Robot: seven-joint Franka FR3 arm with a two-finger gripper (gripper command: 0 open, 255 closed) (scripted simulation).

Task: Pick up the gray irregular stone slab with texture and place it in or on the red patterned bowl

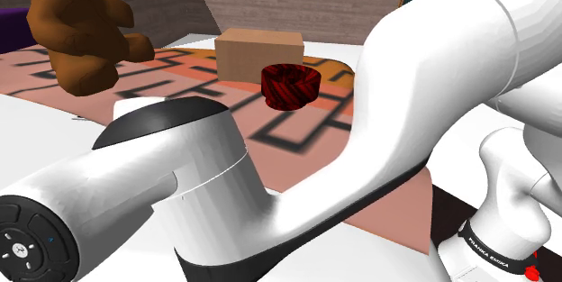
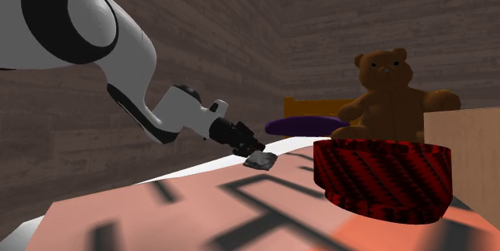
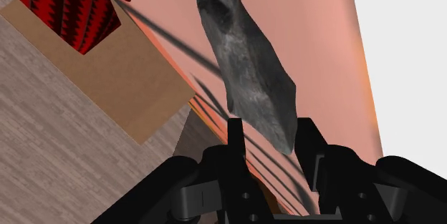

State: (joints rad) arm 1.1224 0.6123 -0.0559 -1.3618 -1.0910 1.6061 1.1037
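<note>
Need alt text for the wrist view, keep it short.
The black gripper clasps the near end of a rough gray stone slab between its two fingers, above a salmon patterned surface. Beyond the slab are a tan box and a red patterned bowl.

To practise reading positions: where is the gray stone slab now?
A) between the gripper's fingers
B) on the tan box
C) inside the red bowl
A: the wrist view shows the stone slab clasped by the gripper, away from the red bowl.
</note>
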